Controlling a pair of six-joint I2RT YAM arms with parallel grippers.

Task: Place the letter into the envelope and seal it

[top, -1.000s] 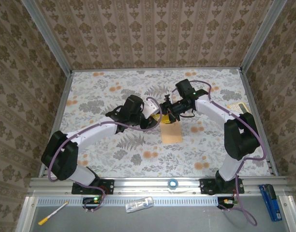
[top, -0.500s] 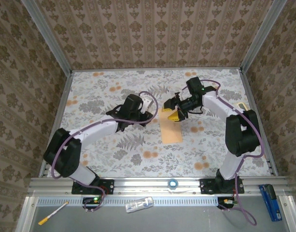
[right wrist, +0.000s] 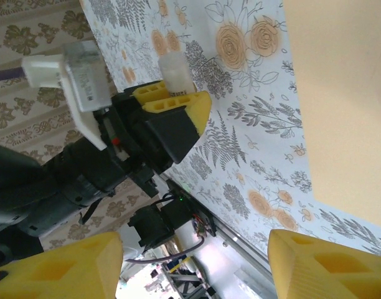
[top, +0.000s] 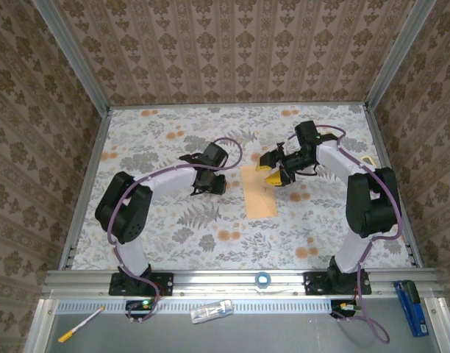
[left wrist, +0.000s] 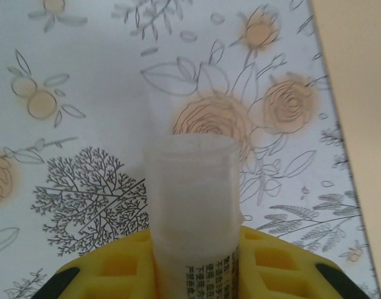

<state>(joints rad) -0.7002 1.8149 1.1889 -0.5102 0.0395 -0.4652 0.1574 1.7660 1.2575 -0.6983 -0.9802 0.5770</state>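
Currently my left fingers pinch a glue stick, while my right fingers stand apart, holding nothing.
I see the envelope lying flat in the middle of the table, the right fingers above its far right corner, the left fingers near its left edge.

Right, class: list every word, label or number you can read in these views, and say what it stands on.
No text can be read outright.
Translucent tube: rows of small print near its base, too blurred to read.
Envelope: no writing visible.
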